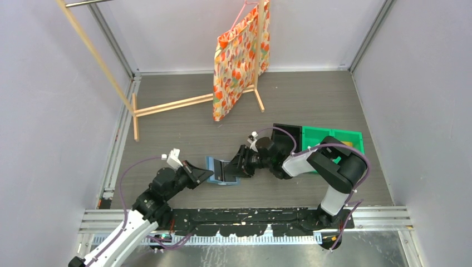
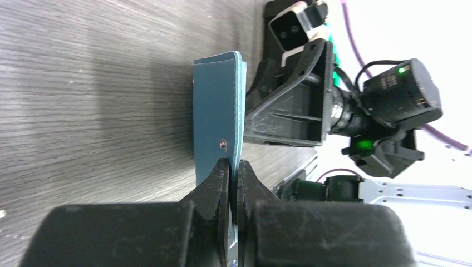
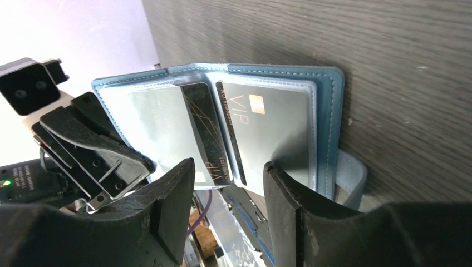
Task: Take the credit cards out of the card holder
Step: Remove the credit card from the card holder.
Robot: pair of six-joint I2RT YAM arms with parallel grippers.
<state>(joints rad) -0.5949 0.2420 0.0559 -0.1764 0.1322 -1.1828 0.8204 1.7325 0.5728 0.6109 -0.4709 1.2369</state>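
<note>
The teal-blue card holder [image 1: 222, 169] stands open on the table between my two grippers. My left gripper [image 2: 234, 169] is shut on the lower edge of its cover [image 2: 217, 117], holding that flap upright. In the right wrist view the holder [image 3: 328, 111] shows its translucent sleeves with a dark VIP card [image 3: 203, 133] and a grey VIP card [image 3: 273, 122] inside. My right gripper [image 3: 228, 167] is open, and its fingertips stand on either side of the dark card's lower end without gripping it. No card lies loose in view.
A black bin [image 1: 286, 133] and a green bin [image 1: 334, 139] sit behind my right arm. A patterned bag [image 1: 239, 55] hangs on a wooden rack [image 1: 167, 105] at the back. Metal rails run along the table's near and left edges.
</note>
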